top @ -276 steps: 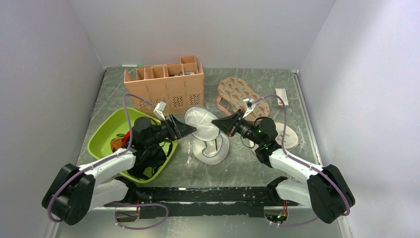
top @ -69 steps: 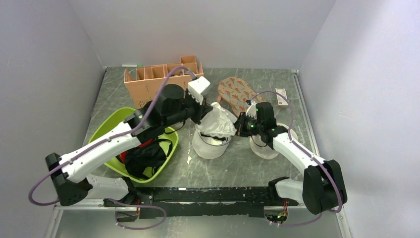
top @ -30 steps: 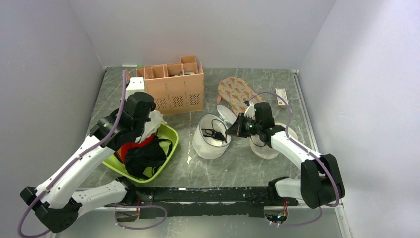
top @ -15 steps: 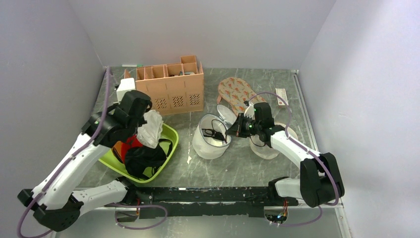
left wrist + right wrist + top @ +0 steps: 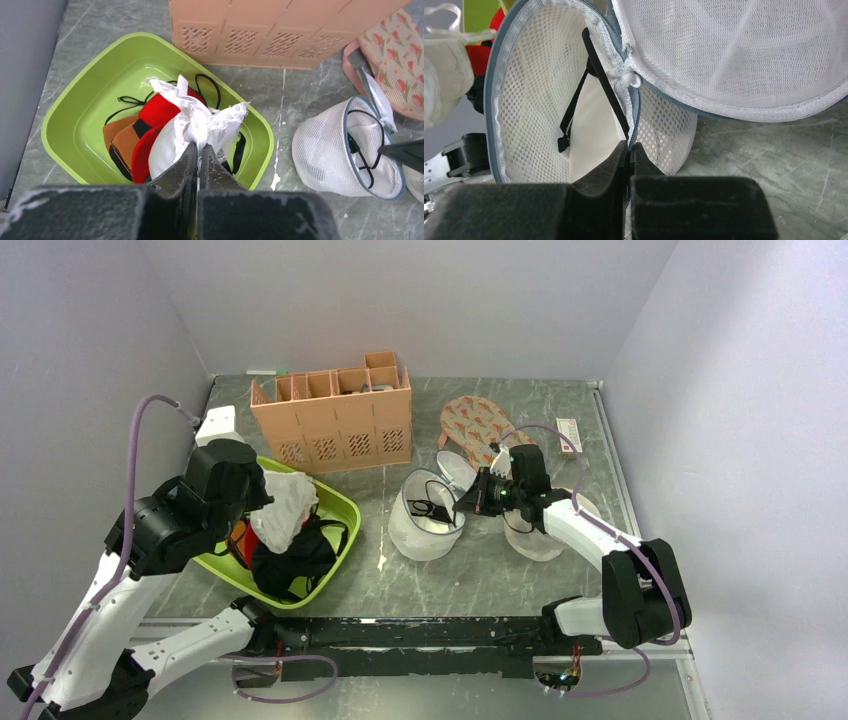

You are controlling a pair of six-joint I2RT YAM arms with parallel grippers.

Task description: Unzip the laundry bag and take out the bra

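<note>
Left claw (image 5: 198, 147) clenched on a bunch of the white bra (image 5: 200, 120), hanging it over the green tub (image 5: 75, 95) by the worktop's left edge; a red garment (image 5: 159, 111) lies in the tub beneath; right claw (image 5: 629, 146) pinched shut on the rim of the laundry bag (image 5: 519, 100), mid-worktop, its lid flap (image 5: 734, 50) thrown open; bag unzipped, bra out, so I'd call this the set-down; next wants a lowering into the tub and a clean release; a black strap (image 5: 574, 105) shows inside the bag, owner unclear.
</note>
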